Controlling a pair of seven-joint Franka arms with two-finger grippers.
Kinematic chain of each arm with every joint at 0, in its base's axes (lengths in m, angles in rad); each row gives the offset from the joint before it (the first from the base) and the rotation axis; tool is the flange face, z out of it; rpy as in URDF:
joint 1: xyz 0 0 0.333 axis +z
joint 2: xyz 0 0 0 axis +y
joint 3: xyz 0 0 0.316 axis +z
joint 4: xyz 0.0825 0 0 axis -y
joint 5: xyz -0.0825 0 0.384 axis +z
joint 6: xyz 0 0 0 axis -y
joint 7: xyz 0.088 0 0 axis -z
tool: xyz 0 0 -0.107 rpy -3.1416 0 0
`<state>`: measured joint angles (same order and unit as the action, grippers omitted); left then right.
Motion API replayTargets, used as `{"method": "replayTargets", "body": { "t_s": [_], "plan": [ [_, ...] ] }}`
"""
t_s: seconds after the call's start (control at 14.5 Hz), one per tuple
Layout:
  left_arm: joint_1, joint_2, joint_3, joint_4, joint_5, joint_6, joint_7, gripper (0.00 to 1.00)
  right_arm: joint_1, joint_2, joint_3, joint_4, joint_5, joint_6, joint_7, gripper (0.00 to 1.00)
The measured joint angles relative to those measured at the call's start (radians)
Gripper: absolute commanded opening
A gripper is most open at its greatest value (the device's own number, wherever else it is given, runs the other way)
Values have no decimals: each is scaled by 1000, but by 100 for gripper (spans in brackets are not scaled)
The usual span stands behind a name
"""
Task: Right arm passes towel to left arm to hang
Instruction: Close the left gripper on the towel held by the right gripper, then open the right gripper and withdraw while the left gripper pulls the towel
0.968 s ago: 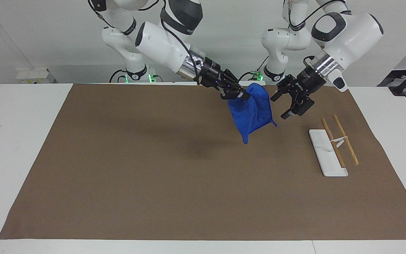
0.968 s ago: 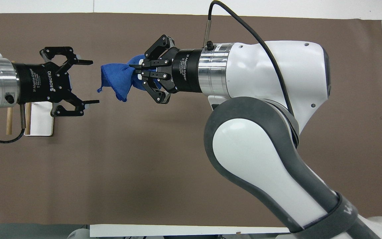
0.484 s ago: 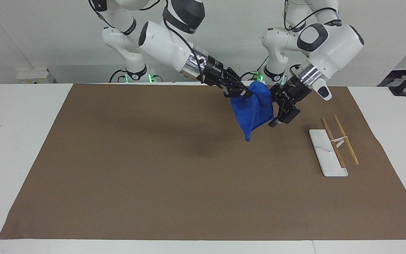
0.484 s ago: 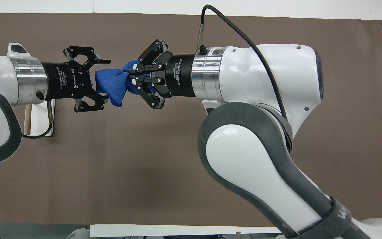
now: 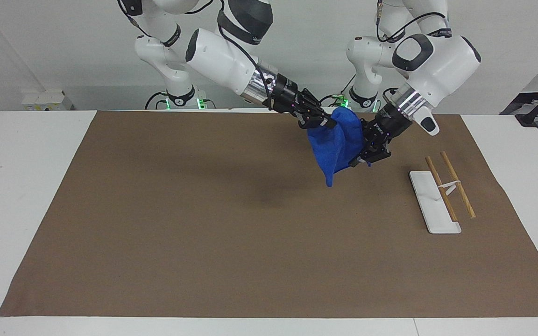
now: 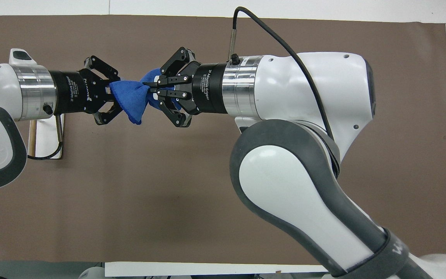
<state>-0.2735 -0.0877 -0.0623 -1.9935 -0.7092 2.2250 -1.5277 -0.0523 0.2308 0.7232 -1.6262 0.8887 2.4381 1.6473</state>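
Observation:
The blue towel hangs in the air above the brown mat, bunched between both grippers. My right gripper is shut on its upper edge, over the part of the mat near the robots. My left gripper is level with the towel on the side toward the left arm's end, and its fingers are closing on the towel's lower edge. In the overhead view the towel spans from the right gripper to the left gripper.
A white base plate with two wooden rods stands on the brown mat toward the left arm's end. It is partly hidden under the left arm in the overhead view.
My left gripper has moved in to the towel and its open fingers are now closing on the towel's edge. The right gripper has kept its hold and barely moved.

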Motion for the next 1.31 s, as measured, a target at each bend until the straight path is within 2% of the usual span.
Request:
{"method": "replayTargets", "body": {
  "t_s": [0.41, 0.48, 0.55, 0.62, 1.31],
  "plan": [
    [0, 6, 0, 12, 0, -1, 0, 0, 0, 0, 0, 0, 0, 0, 0, 0],
    [0, 7, 1, 15, 0, -2, 0, 0, 0, 0, 0, 0, 0, 0, 0, 27],
    [0, 9, 1, 22, 0, -2, 0, 0, 0, 0, 0, 0, 0, 0, 0, 75],
    [0, 13, 1, 33, 0, -5, 0, 0, 0, 0, 0, 0, 0, -1, 0, 99],
    [50, 36, 18, 145, 41, -44, 0, 0, 5, 0, 2, 0, -9, -1, -11, 100]
  ]
}}
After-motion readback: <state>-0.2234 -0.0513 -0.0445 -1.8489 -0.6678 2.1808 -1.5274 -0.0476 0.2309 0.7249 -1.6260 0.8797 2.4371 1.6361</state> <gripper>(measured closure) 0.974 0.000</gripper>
